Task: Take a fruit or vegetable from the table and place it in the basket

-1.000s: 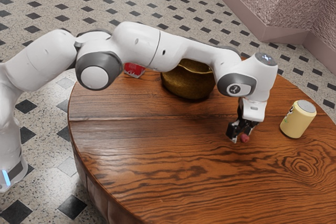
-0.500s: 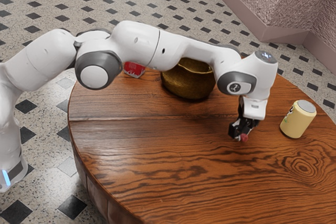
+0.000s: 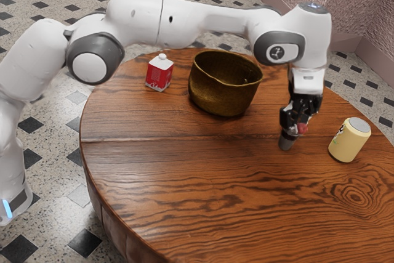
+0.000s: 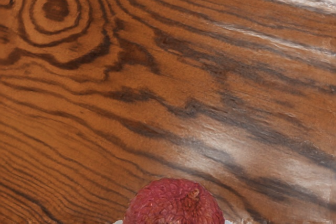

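Observation:
My gripper [image 3: 295, 126] is raised above the table, shut on a small reddish round fruit [image 3: 302, 129]. In the wrist view the same red, rough-skinned fruit [image 4: 174, 203] is at the lower edge, with wood behind it. The basket, a brownish-gold bowl-like pot [image 3: 223, 93], stands upright on the table, toward the exterior view's left from my gripper and farther back. Its mouth faces up, and the fruit is outside it.
A yellow can [image 3: 349, 140] stands toward the exterior view's right from my gripper. A red and white carton [image 3: 159, 73] is on the basket's other side. Both stand on the round wooden table [image 3: 184, 183]. A grey cylindrical thing [image 3: 287, 140] shows just below my gripper.
My arm has lifted, and the fruit has risen from the table with the gripper. The basket and carton, partly covered by the arm before, are now in fuller view.

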`<control>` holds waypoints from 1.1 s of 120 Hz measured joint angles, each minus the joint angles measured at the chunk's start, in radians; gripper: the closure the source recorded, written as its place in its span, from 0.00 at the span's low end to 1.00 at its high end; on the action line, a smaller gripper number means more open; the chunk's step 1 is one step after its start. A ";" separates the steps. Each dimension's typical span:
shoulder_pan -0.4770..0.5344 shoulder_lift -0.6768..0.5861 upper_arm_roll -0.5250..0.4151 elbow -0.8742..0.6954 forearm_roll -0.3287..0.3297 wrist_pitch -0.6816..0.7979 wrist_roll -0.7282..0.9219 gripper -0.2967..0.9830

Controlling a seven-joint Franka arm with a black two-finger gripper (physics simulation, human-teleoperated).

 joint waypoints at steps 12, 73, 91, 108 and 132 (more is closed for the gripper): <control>0.018 -0.106 0.006 0.000 -0.014 -0.055 -0.004 0.66; 0.431 -0.400 -0.005 -0.183 0.034 -0.263 -0.030 0.67; 0.446 -0.369 -0.002 -0.179 0.052 -0.250 -0.032 0.67; 0.446 -0.356 0.002 -0.171 0.082 -0.229 -0.034 0.54; 0.445 -0.368 -0.003 -0.173 0.101 -0.221 -0.033 0.31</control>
